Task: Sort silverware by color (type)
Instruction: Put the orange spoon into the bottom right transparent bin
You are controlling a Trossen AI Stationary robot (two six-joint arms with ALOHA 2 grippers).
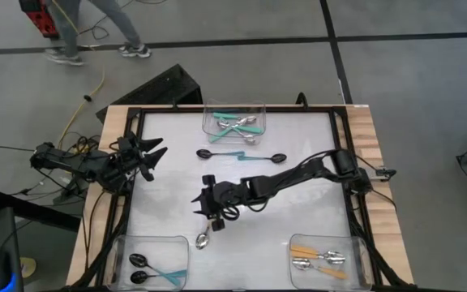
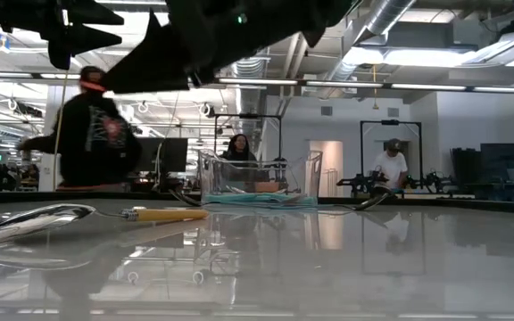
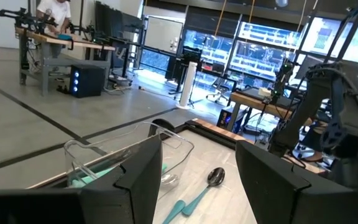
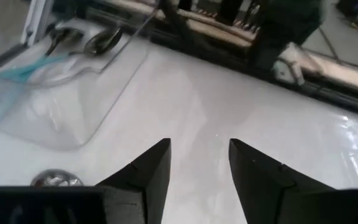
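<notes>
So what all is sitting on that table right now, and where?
Clear bins: three; far edge middle, near left corner, near right corner.
Silver spoons with teal handles: several, in the far bin.
Black spoons with teal handles: two in the near left bin, two loose on the table below the far bin.
Orange-handled spoons: two or so in the near right bin, one loose by the right gripper.
Left gripper: open, at the table's left edge.
Right gripper: open, mid-table.
</notes>
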